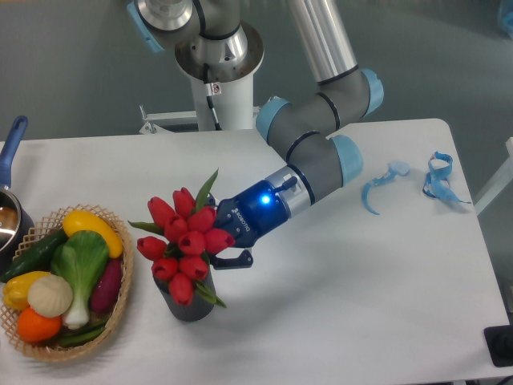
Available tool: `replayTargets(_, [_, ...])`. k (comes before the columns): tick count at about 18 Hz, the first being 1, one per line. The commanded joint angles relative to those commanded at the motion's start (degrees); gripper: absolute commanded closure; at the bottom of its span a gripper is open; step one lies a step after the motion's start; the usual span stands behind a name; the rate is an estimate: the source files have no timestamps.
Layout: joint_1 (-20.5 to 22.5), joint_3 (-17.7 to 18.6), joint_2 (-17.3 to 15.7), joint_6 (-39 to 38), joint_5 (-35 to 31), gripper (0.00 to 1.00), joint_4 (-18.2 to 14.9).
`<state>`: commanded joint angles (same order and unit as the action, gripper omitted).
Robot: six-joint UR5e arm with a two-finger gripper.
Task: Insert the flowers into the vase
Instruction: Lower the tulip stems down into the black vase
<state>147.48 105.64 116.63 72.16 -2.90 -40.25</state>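
Observation:
The flowers (184, 243), a bunch of red tulip buds with green leaves, stand over the vase (192, 303) with their stems down inside its mouth. Only the lower dark grey ribbed side of the vase shows beneath the buds. My gripper (223, 247) reaches in from the right, just behind the bunch, and its black fingers are shut on the stems. The buds hide the fingertips and the vase's mouth.
A woven basket (120, 309) of vegetables sits left of the vase, almost touching it. A pot with a blue handle (10, 152) is at the far left edge. Blue ribbon scraps (437, 180) lie at the table's right side.

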Motion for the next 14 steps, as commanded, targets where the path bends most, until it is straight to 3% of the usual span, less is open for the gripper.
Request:
replayTargets(2, [-0.09, 0.18, 0.09, 0.09, -1.84, 0.69, 0.00])
replayTargets(5, [-0.18, 0.18, 0.52, 2.80, -2.46, 0.36, 0.00])
replayTargets(6, [-0.18, 0.18, 0.70, 4.03, -2.55, 0.19, 0.00])
replayTargets(8, [-0.09, 0.18, 0.70, 4.66, -2.64, 0.05, 0.00])
replayTargets(9, [-0.09, 0.18, 0.62, 4.66, -2.64, 0.00, 0.00])
replayTargets(14, [1.14, -0.70, -0.96, 4.75, -9.39, 0.00, 0.00])
